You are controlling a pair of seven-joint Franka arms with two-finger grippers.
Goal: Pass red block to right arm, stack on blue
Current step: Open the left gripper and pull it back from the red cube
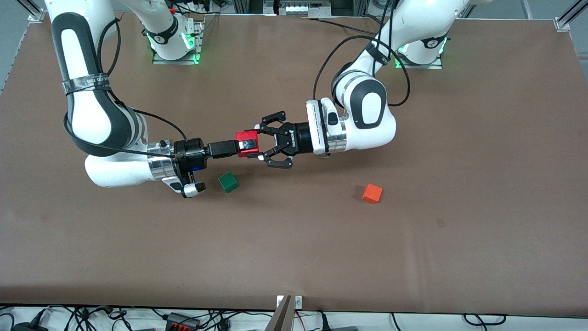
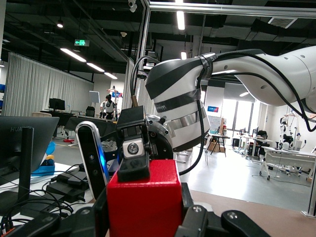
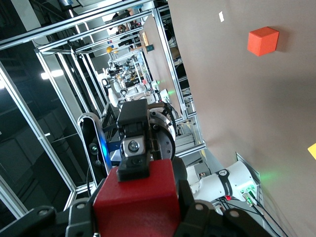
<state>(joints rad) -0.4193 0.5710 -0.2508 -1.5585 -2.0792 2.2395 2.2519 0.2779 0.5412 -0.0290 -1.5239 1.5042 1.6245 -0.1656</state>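
Observation:
The red block is held up in the air over the middle of the table, between both grippers. My left gripper, the wide claw-like one, is shut on it, with a pad against each of two sides. My right gripper, slim and black, meets the block from the right arm's end. One of its fingers lies flat on the block's top face; the other is hidden. The block also fills the bottom of the right wrist view. The blue cube is out of view.
A green cube lies on the brown table, nearer the front camera than the right gripper. An orange cube lies toward the left arm's end; it also shows in the right wrist view.

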